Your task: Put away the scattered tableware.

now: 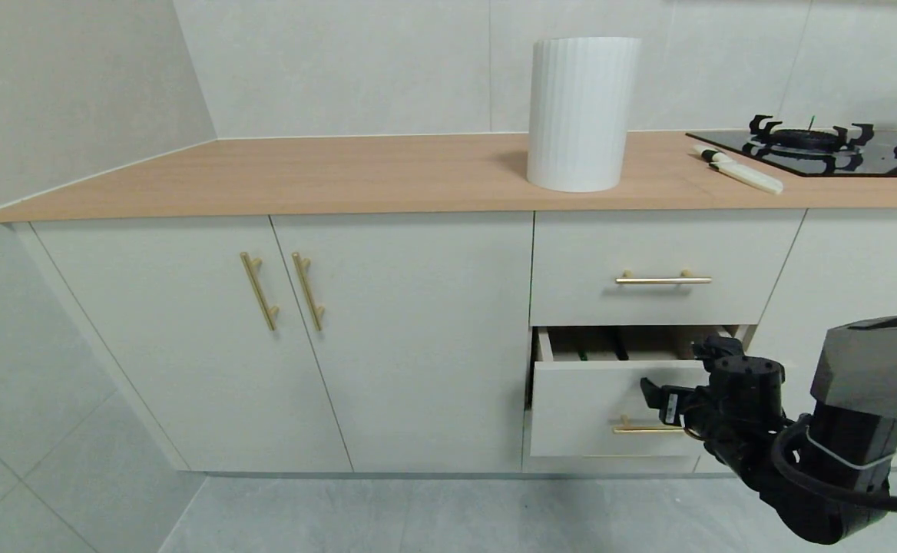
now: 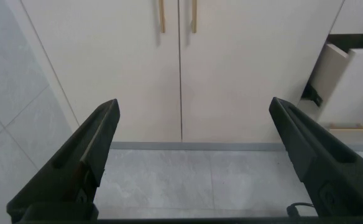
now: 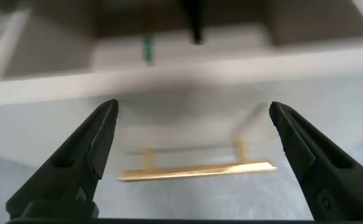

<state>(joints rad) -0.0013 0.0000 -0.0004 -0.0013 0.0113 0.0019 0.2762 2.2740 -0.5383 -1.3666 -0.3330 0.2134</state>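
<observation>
Wood-grain counter carries a white ribbed cylinder, upright and closer to the front edge than to the back wall. Toward the counter's right end we see a pale knife lying flat near the front edge, just beside the front corner of the black hob.

Below the counter are 2 cabinet doors with gold handles and 3 drawers. The upper drawer is closed and the middle drawer is pulled partly out. Inside it we make out a dark utensil and a green one, though we cannot tell what they are.

The right gripper hangs in front of the middle drawer's gold handle, its fingers spread wide and holding nothing. The left gripper sits low, facing the cabinet doors near the floor, its fingers likewise spread apart and empty.
</observation>
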